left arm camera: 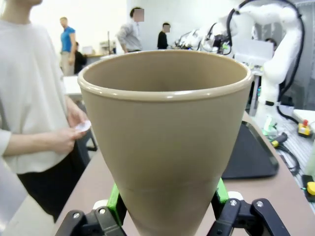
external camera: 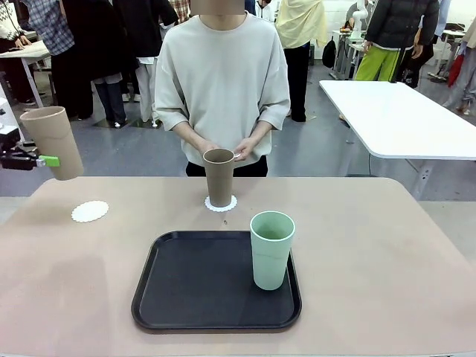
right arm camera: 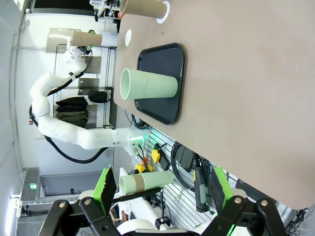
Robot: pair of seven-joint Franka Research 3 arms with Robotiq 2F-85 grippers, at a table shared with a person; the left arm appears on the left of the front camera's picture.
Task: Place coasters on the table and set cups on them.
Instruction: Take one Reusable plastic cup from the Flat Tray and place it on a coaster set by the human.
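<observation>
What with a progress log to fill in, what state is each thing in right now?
held tan cup: in the air, tilted, clamped in left gripper.
far tan cup: upright on far coaster.
green cup: upright on tray.
bare coaster: flat on table, nothing on it.
third coaster: apparently in person's hand.
left gripper: shut on held tan cup.
right gripper: open, empty.
</observation>
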